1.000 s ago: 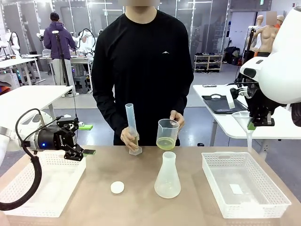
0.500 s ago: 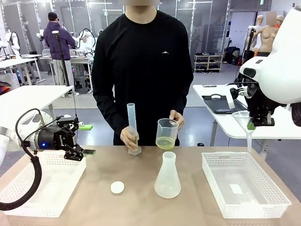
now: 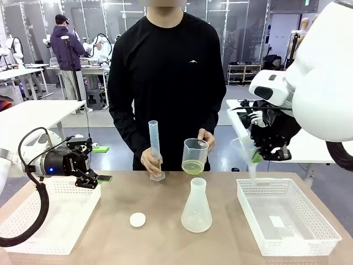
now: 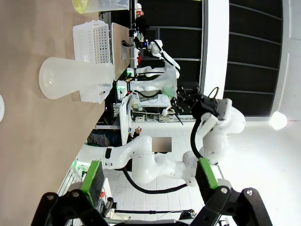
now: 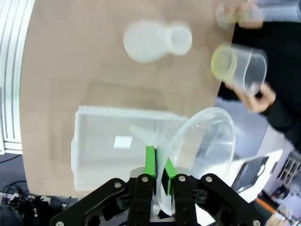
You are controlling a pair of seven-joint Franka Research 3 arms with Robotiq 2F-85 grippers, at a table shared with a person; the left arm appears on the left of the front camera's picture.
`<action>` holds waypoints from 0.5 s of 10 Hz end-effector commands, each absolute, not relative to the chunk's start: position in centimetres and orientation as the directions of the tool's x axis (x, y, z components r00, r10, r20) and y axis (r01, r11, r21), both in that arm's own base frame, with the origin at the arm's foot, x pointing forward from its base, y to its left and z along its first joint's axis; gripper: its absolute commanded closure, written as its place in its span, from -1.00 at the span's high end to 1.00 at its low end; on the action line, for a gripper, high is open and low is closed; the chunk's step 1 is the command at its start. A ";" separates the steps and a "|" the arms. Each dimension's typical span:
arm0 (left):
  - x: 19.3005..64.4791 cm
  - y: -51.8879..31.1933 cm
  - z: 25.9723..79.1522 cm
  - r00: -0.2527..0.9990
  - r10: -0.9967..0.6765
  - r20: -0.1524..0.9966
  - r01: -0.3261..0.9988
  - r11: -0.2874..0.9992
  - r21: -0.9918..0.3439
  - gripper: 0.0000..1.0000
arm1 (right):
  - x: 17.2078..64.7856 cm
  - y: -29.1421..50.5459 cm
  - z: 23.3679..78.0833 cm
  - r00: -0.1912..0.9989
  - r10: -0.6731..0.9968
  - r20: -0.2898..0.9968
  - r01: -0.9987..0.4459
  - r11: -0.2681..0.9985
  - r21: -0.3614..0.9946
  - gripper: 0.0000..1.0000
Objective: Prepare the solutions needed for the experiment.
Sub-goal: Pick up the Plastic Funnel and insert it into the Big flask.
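The person across the table holds a clear beaker (image 3: 196,156) in one hand, with a shallow layer of pale yellow-green solution (image 3: 193,167) in its bottom. The other hand steadies a tall graduated cylinder (image 3: 154,148) on the table. An empty conical flask (image 3: 196,207) stands in front of them on the table. My right gripper (image 3: 257,156) is shut on the rim of a clear funnel (image 5: 202,141), hanging over the left end of the right basket (image 3: 309,238). My left gripper (image 4: 149,178) hovers open and empty above the left basket (image 3: 33,232).
A small white round cap (image 3: 138,220) lies on the table left of the flask. The right basket (image 5: 94,141) holds a small white slip. The flask (image 4: 75,77) and beaker (image 4: 101,4) lie far ahead of my left gripper's fingers (image 4: 92,181).
My right arm has swung left with the funnel, from beyond the right basket to over its left end. The left arm and the person's hands have stayed nearly still.
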State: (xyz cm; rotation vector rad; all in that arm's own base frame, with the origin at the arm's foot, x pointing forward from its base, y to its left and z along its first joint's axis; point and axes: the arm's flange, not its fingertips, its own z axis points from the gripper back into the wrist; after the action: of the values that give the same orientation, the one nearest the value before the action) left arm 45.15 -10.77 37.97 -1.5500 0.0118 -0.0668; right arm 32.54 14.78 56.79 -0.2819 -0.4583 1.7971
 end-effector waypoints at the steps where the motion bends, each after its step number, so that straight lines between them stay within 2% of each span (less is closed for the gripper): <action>1: 45.1 -10.8 38.1 0.998 -0.055 0.029 0.030 0.013 -0.999 1.00 | 31.1 15.3 55.9 -0.431 0.894 0.121 -0.797 -0.315 -0.515 -0.89; 5: 45.1 -10.8 38.1 0.998 -0.055 0.029 0.030 0.013 -0.999 1.00 | 30.8 19.4 54.5 -0.528 0.832 0.173 -0.732 -0.342 -0.589 -0.89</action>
State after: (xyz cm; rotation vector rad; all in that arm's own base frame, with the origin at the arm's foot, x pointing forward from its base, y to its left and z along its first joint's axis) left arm 45.15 -10.77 37.97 -1.5500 0.0118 -0.0668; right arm 29.82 19.05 55.63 -0.2163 -0.7068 1.9670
